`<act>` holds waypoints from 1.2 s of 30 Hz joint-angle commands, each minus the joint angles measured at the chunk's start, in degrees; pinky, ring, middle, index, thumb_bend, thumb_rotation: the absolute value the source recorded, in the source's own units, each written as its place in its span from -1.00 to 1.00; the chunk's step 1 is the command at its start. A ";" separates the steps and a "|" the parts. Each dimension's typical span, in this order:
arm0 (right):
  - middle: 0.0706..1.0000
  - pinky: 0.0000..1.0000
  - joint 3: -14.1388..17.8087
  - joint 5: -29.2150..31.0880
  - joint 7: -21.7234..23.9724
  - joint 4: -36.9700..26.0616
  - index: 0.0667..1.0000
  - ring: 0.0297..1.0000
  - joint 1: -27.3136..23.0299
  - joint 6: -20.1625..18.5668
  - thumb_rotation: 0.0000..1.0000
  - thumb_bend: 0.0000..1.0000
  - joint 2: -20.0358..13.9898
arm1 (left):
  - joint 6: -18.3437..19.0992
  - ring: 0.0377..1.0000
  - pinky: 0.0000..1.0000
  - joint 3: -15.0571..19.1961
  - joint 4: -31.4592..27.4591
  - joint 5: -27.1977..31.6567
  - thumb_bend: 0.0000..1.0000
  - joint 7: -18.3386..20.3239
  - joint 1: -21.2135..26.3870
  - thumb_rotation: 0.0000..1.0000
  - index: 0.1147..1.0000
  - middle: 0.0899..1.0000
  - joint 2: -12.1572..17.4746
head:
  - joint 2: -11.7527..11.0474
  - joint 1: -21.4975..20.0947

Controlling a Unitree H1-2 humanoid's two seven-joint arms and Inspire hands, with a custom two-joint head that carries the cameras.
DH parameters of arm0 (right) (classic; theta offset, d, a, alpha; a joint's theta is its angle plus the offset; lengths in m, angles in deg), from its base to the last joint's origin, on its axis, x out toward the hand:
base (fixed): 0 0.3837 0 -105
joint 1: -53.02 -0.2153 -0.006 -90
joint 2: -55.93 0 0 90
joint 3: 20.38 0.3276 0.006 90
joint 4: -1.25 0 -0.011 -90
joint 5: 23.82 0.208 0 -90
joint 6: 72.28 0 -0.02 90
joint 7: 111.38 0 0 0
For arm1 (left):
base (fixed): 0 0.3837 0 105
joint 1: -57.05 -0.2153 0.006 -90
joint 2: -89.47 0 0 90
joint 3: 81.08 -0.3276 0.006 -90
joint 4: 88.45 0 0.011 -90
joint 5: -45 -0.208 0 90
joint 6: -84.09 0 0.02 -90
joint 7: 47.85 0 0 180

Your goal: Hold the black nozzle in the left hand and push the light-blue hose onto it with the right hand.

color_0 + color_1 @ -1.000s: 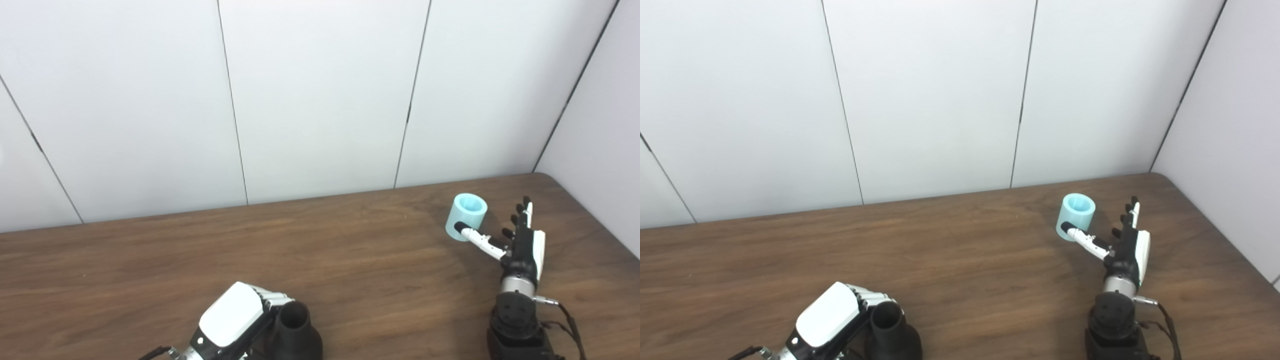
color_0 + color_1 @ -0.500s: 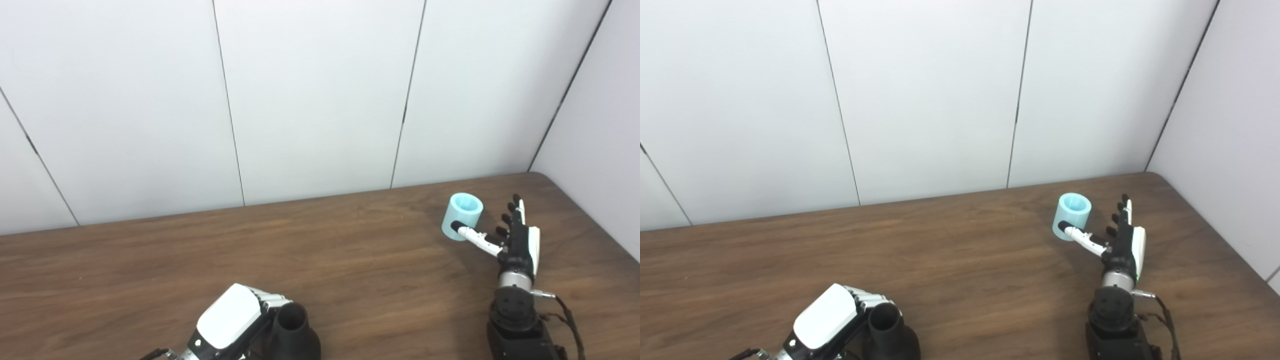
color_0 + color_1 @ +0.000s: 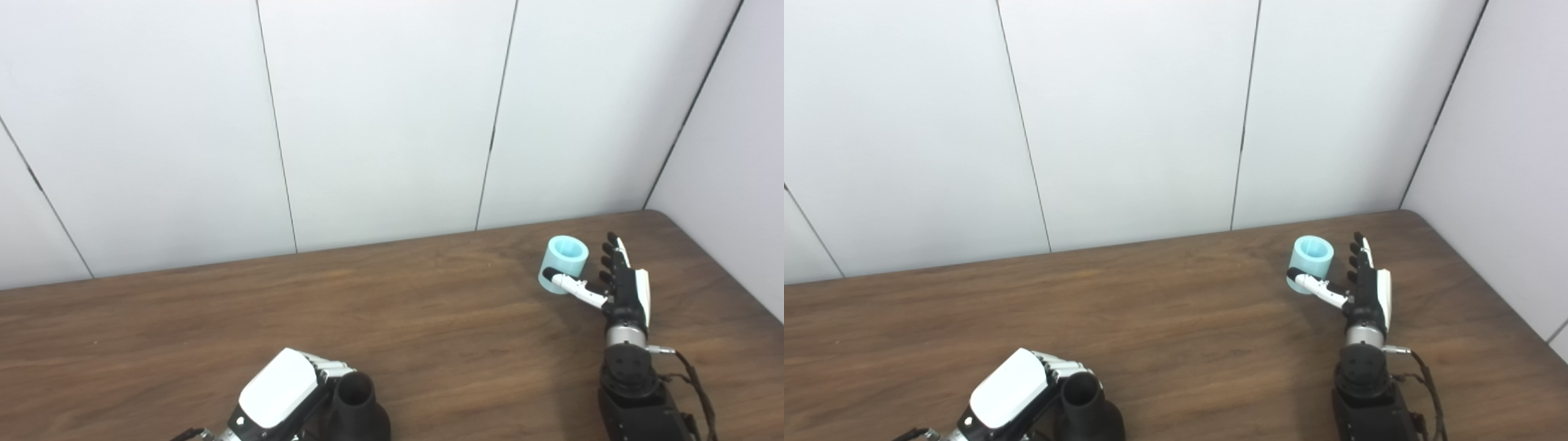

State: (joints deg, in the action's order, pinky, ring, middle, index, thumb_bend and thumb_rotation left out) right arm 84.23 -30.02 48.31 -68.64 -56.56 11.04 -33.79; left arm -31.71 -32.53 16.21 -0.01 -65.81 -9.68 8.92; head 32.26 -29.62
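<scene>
Light-blue hose [image 3: 564,264], a short stubby cylinder, stands upright far right on the wooden desk [image 3: 429,318]. Right robot hand [image 3: 615,283] is spread wide, thumb against the hose, fingers just beside it. Left robot hand [image 3: 288,398] wraps the black nozzle [image 3: 358,410] at the near edge.
</scene>
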 commanded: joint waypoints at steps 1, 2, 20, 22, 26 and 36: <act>0.79 0.65 -1.87 -0.45 2.16 0.24 0.81 0.77 -1.68 -0.55 -0.48 1.00 -0.15 | -1.11 -0.23 -0.33 -1.99 1.39 0.13 0.00 -0.09 -3.10 -1.00 -0.18 -0.04 -0.58 | 0.03 -0.06; 0.78 0.63 -2.26 -0.86 2.13 0.31 0.81 0.76 -1.71 -0.47 -0.46 1.00 -0.32 | -1.11 -0.23 -0.33 -2.00 1.41 -0.02 0.00 -0.18 -3.08 -1.00 -0.18 -0.04 -0.55 | 0.03 -0.06; 0.61 0.47 -5.93 -2.40 3.10 1.12 0.65 0.60 -3.44 -1.58 -0.50 1.00 -1.53 | -1.10 -0.24 -0.34 -1.23 0.48 -0.81 0.00 0.52 -3.76 -1.00 -0.17 -0.04 -0.43 | 0.07 0.01; 0.57 0.42 -6.38 -3.01 2.68 1.24 0.61 0.56 -3.54 -1.38 -0.50 1.00 -1.56 | -1.09 -0.24 -0.34 -1.13 0.42 -0.74 0.00 0.56 -3.83 -1.00 -0.17 -0.04 -0.47 | 0.07 0.00; 0.42 0.33 -5.12 -2.09 1.15 1.57 0.45 0.44 -3.78 0.01 -0.61 1.00 -0.53 | -1.10 -0.23 -0.33 -1.27 0.51 -0.24 0.00 0.58 -3.82 -1.00 -0.18 -0.04 -0.36 | 0.05 -0.01; -0.15 -0.24 -3.45 -5.80 -7.39 3.29 -0.06 -0.12 -4.26 2.80 -0.97 0.07 1.20 | -1.10 -0.23 -0.34 -1.20 -0.06 -0.22 0.00 0.34 -4.08 -1.00 -0.17 -0.03 -0.10 | 0.29 -0.14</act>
State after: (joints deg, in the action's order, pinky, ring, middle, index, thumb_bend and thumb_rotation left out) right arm 80.52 -35.33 41.58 -65.02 -59.63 12.51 -32.50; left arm -31.71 -32.02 15.22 -0.53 -65.42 -10.16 8.96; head 32.52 -29.71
